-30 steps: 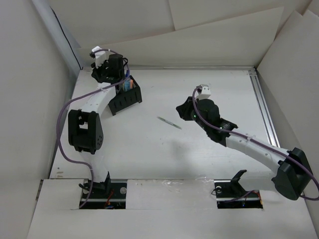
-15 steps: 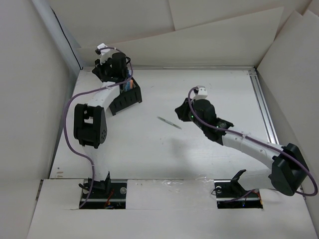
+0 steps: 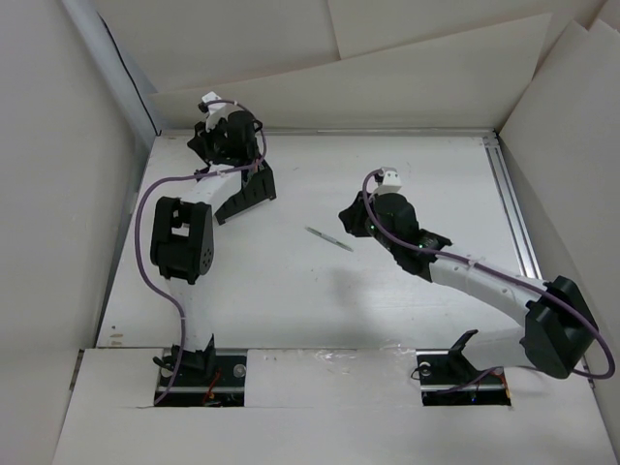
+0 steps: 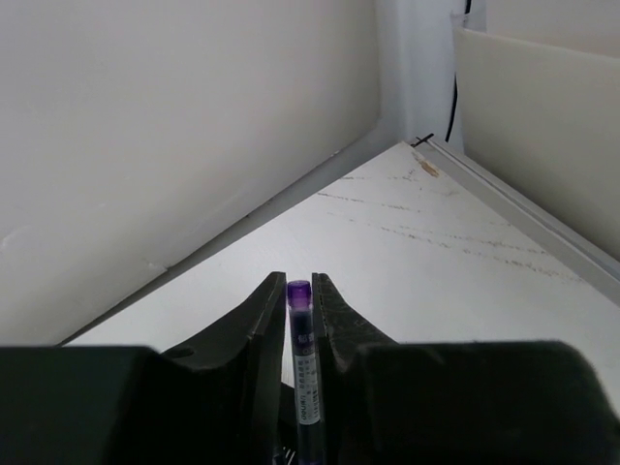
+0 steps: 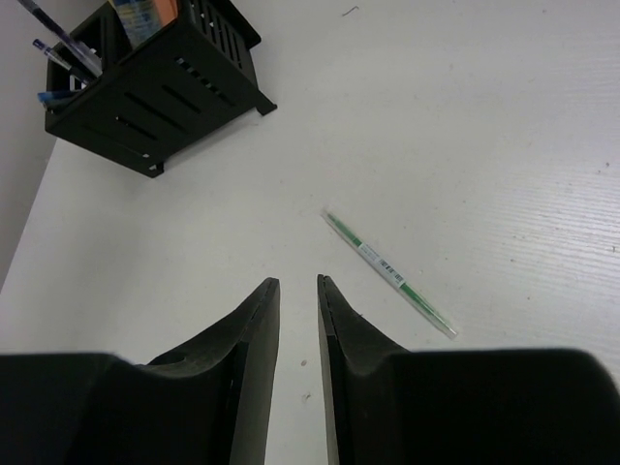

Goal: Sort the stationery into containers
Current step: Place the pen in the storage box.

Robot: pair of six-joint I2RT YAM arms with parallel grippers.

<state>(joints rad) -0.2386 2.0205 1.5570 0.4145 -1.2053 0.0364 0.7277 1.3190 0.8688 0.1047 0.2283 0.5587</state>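
My left gripper [image 3: 231, 139] hovers at the back left, over the black perforated organiser box [image 3: 250, 193]. It is shut on a slim dark pen with a purple end [image 4: 302, 349], which stands upright between the fingers [image 4: 266, 310]. My right gripper [image 3: 351, 215] is at mid-table, its jaws a narrow gap apart and empty [image 5: 298, 283]. A clear pen with green ink [image 5: 387, 273] lies flat on the table just ahead of it, and also shows in the top view [image 3: 329, 239]. The box [image 5: 155, 97] holds blue pens [image 5: 53, 39] and an orange-banded item [image 5: 145, 15].
White walls close in the table at the back and left [image 4: 174, 126]. A metal rail [image 3: 513, 213] runs along the right edge. A purple cable [image 3: 145, 242] loops off the left arm.
My left gripper has swung right over the box with the pen, now hiding the box's contents from above. My right gripper has barely moved.
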